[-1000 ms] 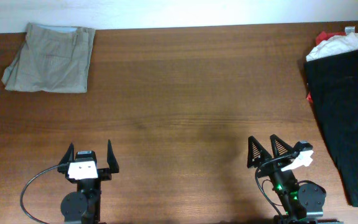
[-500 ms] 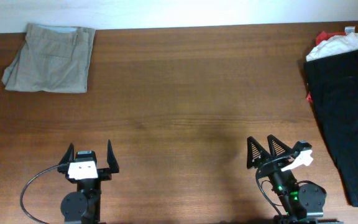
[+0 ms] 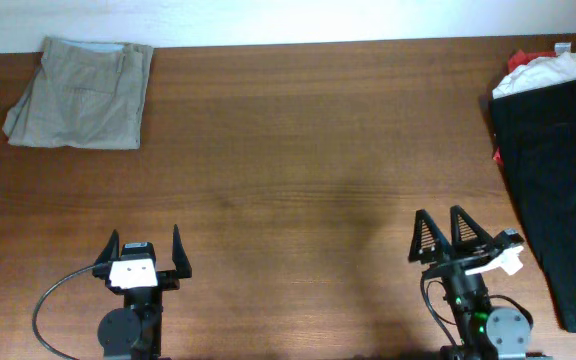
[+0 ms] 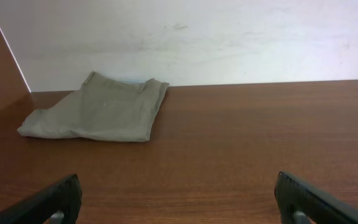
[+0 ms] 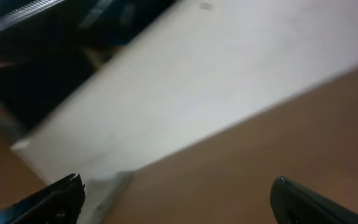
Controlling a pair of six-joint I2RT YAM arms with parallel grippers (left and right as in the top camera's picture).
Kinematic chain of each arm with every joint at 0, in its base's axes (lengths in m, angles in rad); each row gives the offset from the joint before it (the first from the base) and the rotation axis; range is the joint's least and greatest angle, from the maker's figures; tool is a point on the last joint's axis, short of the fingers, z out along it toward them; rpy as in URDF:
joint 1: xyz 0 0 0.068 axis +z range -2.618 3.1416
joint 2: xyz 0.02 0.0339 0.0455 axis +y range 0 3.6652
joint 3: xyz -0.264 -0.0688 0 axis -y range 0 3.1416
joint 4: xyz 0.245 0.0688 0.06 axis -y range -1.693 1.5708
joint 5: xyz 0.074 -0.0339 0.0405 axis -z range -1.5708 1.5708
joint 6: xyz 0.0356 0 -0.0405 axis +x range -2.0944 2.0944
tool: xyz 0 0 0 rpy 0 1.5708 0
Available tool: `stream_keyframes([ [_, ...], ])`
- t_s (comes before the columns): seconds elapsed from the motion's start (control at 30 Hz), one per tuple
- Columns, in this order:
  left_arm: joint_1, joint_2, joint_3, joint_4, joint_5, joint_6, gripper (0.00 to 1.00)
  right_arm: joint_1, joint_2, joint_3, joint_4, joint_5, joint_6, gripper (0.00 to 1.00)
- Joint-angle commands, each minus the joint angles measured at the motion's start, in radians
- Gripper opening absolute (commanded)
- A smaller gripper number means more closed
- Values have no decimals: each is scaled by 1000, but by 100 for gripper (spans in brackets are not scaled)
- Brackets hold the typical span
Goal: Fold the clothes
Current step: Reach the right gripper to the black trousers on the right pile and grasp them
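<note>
Shifting the right gripper (image 3: 439, 212), jaws apart, sideways toward the black shorts (image 3: 553, 190) — likely starting on the next garment. Keeping the left gripper (image 3: 145, 235), jaws also apart, parked well left of them. Leaving the beige shorts (image 3: 80, 92) folded, far left of them, at the back.

We see a brown wooden table (image 3: 288, 150) stretching away ahead of the left gripper (image 3: 146, 238), and a plain white wall (image 4: 229, 37) rising beyond its far edge.
</note>
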State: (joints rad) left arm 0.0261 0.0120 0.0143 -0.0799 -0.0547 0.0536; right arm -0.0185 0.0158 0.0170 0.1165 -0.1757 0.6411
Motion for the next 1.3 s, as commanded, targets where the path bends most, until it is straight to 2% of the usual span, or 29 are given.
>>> stream_keyframes([
  [0.0,5,-6,-5,-1,14,16,99,5,63,103,-45,232,-141,99],
  [0.07,5,-6,-5,-1,14,16,99,5,159,174,-52,295,-248,99],
  [0.23,5,-6,-5,-1,14,16,99,1,605,448,-89,555,-478,99],
  [0.37,5,-6,-5,-1,14,16,99,-79,1023,725,-239,569,-480,99],
  [0.47,5,-6,-5,-1,14,16,99,-101,1257,927,-351,573,-480,99],
  [0.53,5,-6,-5,-1,14,16,99,-101,1340,996,-322,572,-518,99],
  [0.63,5,-6,-5,-1,14,16,99,-108,1481,1078,-231,574,-746,99],
  [0.67,5,-6,-5,-1,14,16,99,-114,1540,1109,-236,587,-763,99],
  [0.83,5,-6,-5,-1,14,16,99,-143,1806,1223,-225,686,-772,99],
  [0.93,5,-6,-5,-1,14,16,99,-172,1927,1253,-137,686,-803,99],
  [1.07,5,-6,-5,-1,14,16,99,-206,2017,1257,-47,681,-802,100],
  [1.27,5,-6,-5,-1,14,16,99,-238,2124,1257,53,670,-851,91],
])
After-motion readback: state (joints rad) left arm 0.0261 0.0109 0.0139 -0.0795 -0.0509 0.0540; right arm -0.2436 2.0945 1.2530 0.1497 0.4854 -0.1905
